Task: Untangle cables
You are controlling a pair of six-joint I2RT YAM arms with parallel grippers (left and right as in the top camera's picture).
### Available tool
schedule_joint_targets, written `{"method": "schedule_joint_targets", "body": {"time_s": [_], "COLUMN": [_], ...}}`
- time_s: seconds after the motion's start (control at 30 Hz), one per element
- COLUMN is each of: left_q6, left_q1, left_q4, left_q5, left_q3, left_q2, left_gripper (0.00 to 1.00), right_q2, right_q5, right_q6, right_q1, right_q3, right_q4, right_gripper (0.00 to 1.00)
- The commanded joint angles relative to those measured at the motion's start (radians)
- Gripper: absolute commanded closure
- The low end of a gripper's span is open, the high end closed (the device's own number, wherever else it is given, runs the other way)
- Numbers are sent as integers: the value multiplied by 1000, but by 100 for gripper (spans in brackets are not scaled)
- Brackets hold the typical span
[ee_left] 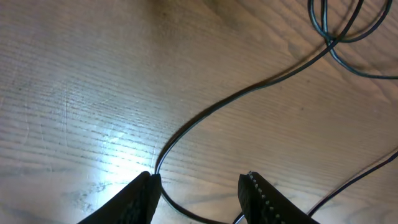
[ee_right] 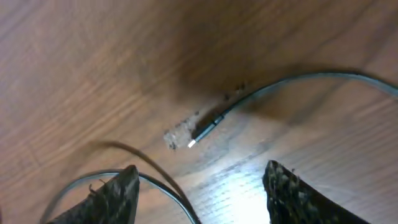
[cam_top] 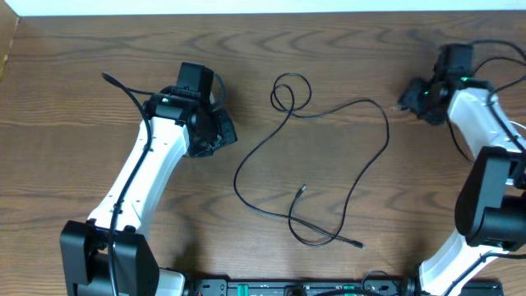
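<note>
The long black cable [cam_top: 374, 156] lies loose mid-table, with a small loop [cam_top: 289, 90] at the top and plug ends at the middle [cam_top: 303, 189] and near the front [cam_top: 360, 245]. My left gripper [cam_top: 223, 133] is open left of it. In the left wrist view the black cable [ee_left: 249, 93] curves along the table and runs between the open fingers [ee_left: 199, 190]. My right gripper [cam_top: 408, 99] is open at the far right. In the right wrist view a thin greyish cord with a small plug end [ee_right: 202, 132] lies ahead of the open fingers [ee_right: 199, 186], and a dark cord [ee_right: 161, 183] curves past the left finger. I cannot make out a white cable for certain.
The brown wooden table [cam_top: 99, 49] has its far edge along the top of the overhead view. Thick black wires [cam_top: 123, 86] run on the left arm and others [cam_top: 501, 45] behind the right arm. The arm bases stand at the front edge.
</note>
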Motion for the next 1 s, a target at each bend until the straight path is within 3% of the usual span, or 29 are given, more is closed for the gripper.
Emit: {"method": "schedule_joint_targets", "body": {"time_s": [0.0, 0.4, 0.67, 0.87, 0.9, 0.97], "left_q6": [10, 10, 10, 10, 10, 10], "left_q1": [-2, -2, -2, -2, -2, -2], "left_q4": [-10, -16, -17, -16, -16, -16], "left_q5": [-14, -14, -14, -14, -14, -14], "left_q3": [6, 6, 6, 6, 6, 6], "left_q2": [1, 1, 1, 1, 1, 1], "left_gripper": [54, 54, 54, 54, 54, 54], "right_q2": [-2, -2, 39, 56, 56, 52], "right_q5": [121, 179, 177, 174, 174, 172], "right_q6": [172, 196, 197, 196, 196, 195], "right_q1": [29, 55, 59, 59, 59, 58], "right_q3": [-60, -211, -222, -222, -222, -222], "right_q4": [58, 321, 381, 389, 393, 391], "right_gripper": [41, 43, 45, 66, 72, 95]}}
